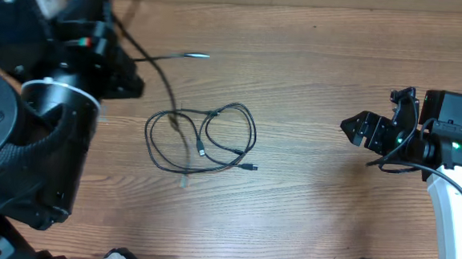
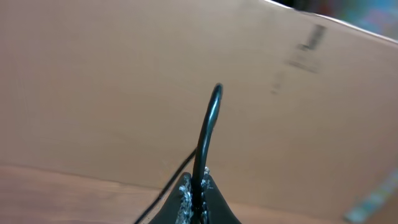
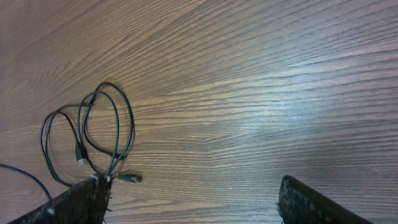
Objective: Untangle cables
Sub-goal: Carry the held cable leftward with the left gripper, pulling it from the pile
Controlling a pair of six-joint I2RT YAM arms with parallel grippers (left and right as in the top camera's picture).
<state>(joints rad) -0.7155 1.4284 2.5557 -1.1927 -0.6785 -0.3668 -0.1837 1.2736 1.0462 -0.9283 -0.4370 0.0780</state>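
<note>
Thin black cables (image 1: pixel 202 140) lie in tangled loops on the wooden table (image 1: pixel 315 62), with small plug ends at the pile's lower side. The pile also shows in the right wrist view (image 3: pixel 93 130). My left gripper (image 1: pixel 131 79) is raised at the left and shut on one black cable (image 2: pixel 208 124). That cable hangs above the pile, and its free plug end (image 1: pixel 197 55) sticks out to the right. In the left wrist view the jaws (image 2: pixel 199 196) pinch it. My right gripper (image 1: pixel 358 129) is open and empty, well to the right of the pile; its fingers (image 3: pixel 193 205) frame bare wood.
The left arm's bulky black body (image 1: pixel 30 133) fills the left side of the overhead view. The right arm's white link (image 1: pixel 451 215) runs along the right edge. The held black cable (image 1: pixel 130 3) hangs near the top left.
</note>
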